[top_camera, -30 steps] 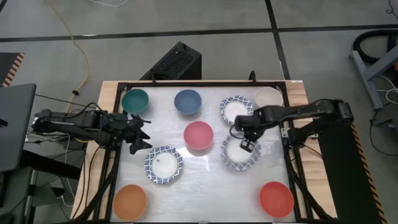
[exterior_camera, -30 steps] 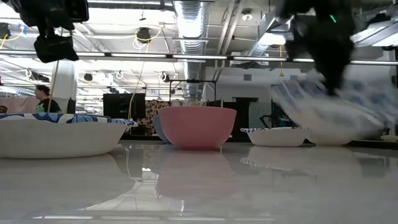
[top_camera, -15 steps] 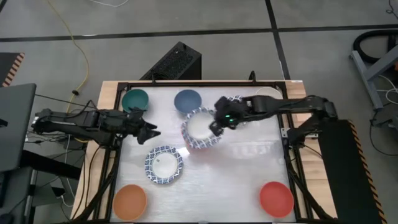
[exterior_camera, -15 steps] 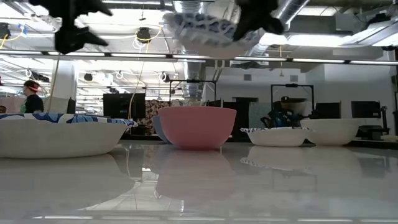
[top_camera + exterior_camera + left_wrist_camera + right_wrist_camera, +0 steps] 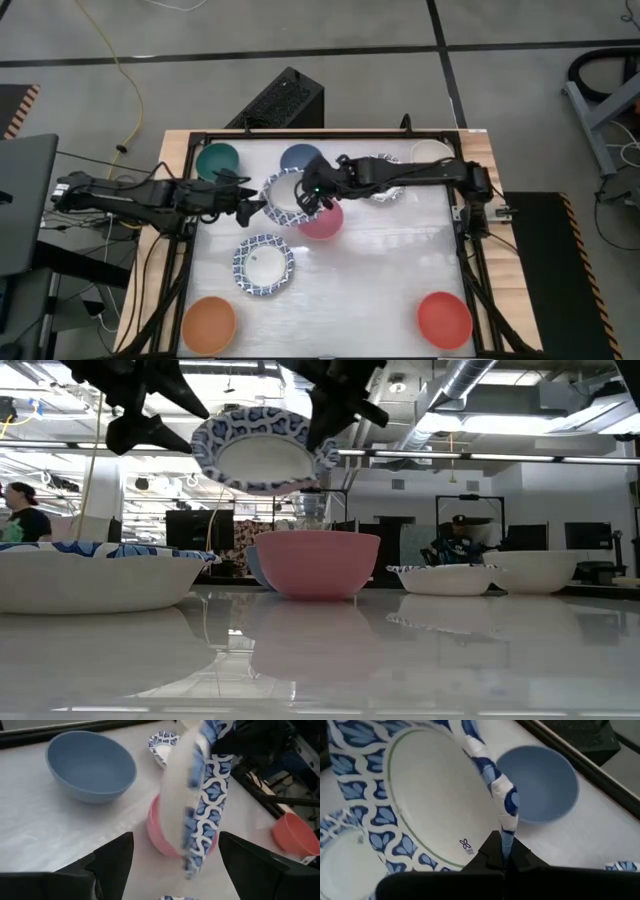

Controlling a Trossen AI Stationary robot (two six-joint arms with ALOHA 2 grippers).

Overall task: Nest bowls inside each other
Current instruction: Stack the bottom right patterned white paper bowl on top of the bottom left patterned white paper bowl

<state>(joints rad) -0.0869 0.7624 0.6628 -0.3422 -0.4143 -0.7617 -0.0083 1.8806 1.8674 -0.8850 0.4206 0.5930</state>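
Holding a white bowl with a blue leaf pattern on its rim (image 5: 284,197) up in the air, the right hand (image 5: 312,199) is pinched shut on that bowl's edge. The held bowl is tipped on its side and has nothing in it. It hangs above the shiny white worktop (image 5: 400,260), over the edge of the plain pink round bowl (image 5: 324,221) and near the dark blue round bowl (image 5: 299,158). The left hand (image 5: 247,209) is wide open, holds nothing, and sits just beside the held bowl, with one finger on each side of it in the left wrist view. On the worktop, a second white bowl with a blue patterned rim (image 5: 264,264) stands in the middle-left, and a third one (image 5: 385,178) is partly hidden under the right arm at the back. A teal round bowl (image 5: 218,159) and a cream round bowl (image 5: 432,152) stand at the two back corners. An orange round bowl (image 5: 209,322) and a red round bowl (image 5: 443,318) stand at the two front corners. Every bowl that shows its inside is empty, and no bowl sits inside another.
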